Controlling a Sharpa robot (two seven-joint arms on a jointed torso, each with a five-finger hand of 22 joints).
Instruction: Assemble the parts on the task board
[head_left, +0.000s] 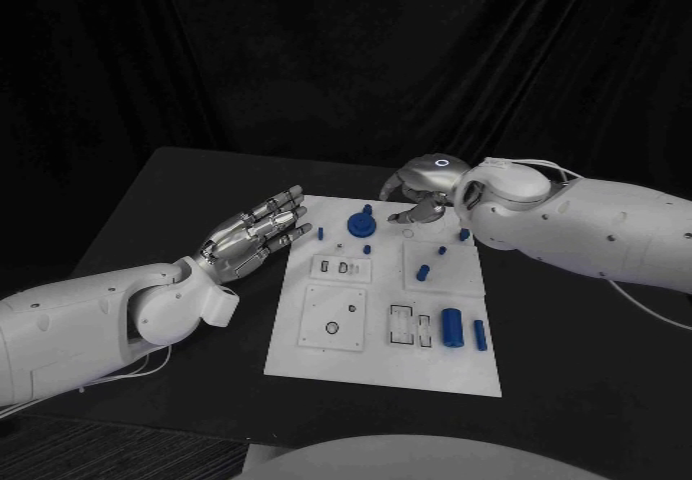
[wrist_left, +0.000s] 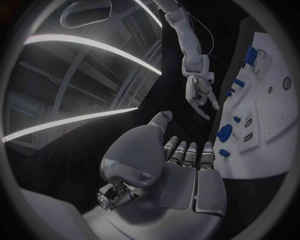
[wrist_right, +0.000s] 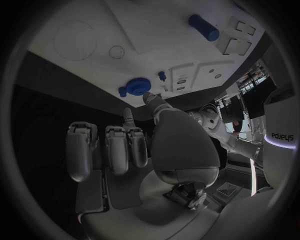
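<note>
The white task board (head_left: 329, 352) lies in the middle of the black table. On its far part stands a blue round knob (head_left: 361, 222) (wrist_left: 224, 132) (wrist_right: 134, 85) with small blue pegs (head_left: 423, 271) around it. A blue cylinder (head_left: 451, 327) and a thinner blue bar (head_left: 480, 335) lie at the near right. My left hand (head_left: 260, 235) (wrist_left: 187, 155) hovers at the board's far left edge, fingers stretched out and apart, holding nothing. My right hand (head_left: 418, 207) (wrist_left: 200, 95) (wrist_right: 125, 145) hangs over the board's far edge just right of the knob, fingers loosely bent and apart, with nothing seen in it.
Several recessed slots and a round hole (head_left: 333, 327) mark the board's near left. Another blue cylinder (wrist_right: 204, 27) lies on the board in the right wrist view. Black table (head_left: 173, 200) surrounds the board on all sides.
</note>
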